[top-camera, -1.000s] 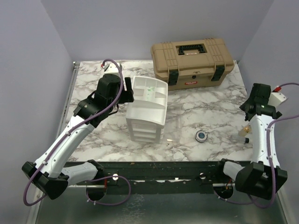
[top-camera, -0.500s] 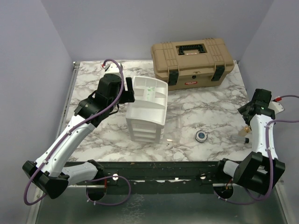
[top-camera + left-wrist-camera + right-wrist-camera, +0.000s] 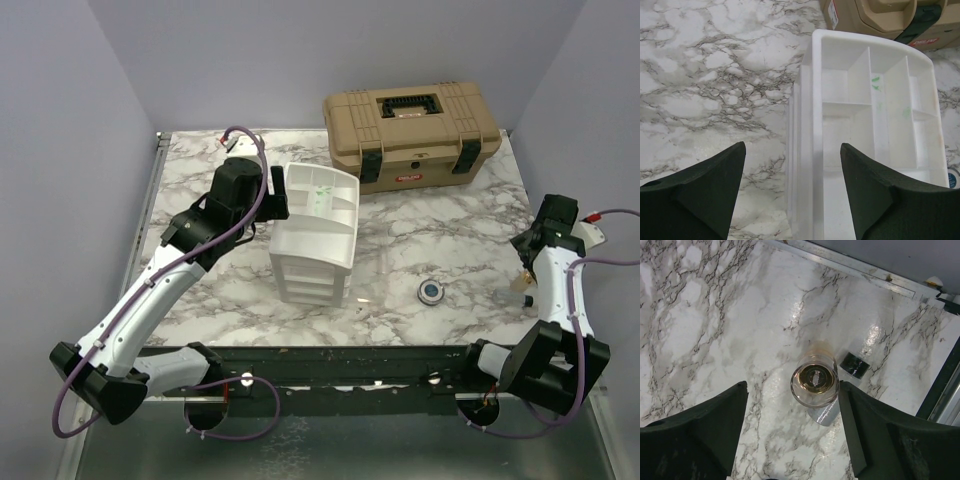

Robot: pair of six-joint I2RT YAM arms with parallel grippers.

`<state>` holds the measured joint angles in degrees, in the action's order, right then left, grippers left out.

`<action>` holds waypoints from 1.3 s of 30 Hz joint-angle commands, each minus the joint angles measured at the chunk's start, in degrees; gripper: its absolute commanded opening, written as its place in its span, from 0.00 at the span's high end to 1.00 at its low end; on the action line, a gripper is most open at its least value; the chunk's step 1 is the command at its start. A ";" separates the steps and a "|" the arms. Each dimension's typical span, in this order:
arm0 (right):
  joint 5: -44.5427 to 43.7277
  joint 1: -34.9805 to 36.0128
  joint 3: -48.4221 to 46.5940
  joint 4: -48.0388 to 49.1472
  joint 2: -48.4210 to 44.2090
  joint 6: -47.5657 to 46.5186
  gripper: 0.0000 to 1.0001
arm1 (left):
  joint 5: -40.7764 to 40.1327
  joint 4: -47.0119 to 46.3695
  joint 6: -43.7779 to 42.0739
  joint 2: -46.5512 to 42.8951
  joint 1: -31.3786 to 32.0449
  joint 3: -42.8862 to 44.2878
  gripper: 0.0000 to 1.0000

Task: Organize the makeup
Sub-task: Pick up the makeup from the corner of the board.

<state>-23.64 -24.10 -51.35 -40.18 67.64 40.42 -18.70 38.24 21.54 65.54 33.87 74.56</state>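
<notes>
A small clear bottle of makeup [image 3: 815, 379] with a golden inside stands upright near the table's right edge, and a small black piece [image 3: 855, 365] lies just in front of it. My right gripper [image 3: 792, 387] is open and hangs over the bottle, which sits close against the right finger [image 3: 875, 430]. The same bottle [image 3: 521, 285] shows beside the right arm in the top view. A round blue-centred compact [image 3: 431, 291] lies on the marble near the front. My left gripper [image 3: 792, 146] is open and empty, straddling the left rim of the white drawer unit [image 3: 870, 100].
The tan toolbox [image 3: 410, 135] stands shut at the back of the table. The drawer unit [image 3: 315, 235] sits mid-table, its top tray divided into empty compartments. A metal rail [image 3: 855, 265] runs along the table edge close to the bottle. A small clear item [image 3: 362, 303] lies before the drawers.
The right arm has shifted slightly toward the bottle and its jaws have narrowed around it. The left gripper has opened a little.
</notes>
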 commanded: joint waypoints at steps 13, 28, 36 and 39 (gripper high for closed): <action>-4.94 -0.68 2.13 2.19 0.39 -1.61 0.39 | -1.01 -0.80 -1.65 1.49 -0.12 0.35 0.22; -7.00 -0.69 3.23 2.74 0.36 -2.10 0.52 | -0.75 -0.80 -1.93 1.69 -0.12 0.23 0.22; -5.77 -0.69 3.01 3.03 -1.22 -2.78 0.67 | -1.08 -0.80 -1.95 1.74 -0.12 0.49 0.22; -5.61 -0.69 2.92 3.35 -3.03 -3.23 0.73 | -1.08 -0.80 -2.02 1.72 -0.12 0.58 0.22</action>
<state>-28.75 -24.45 -48.73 -38.50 67.46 37.87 -18.70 38.22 20.27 67.09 33.87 74.56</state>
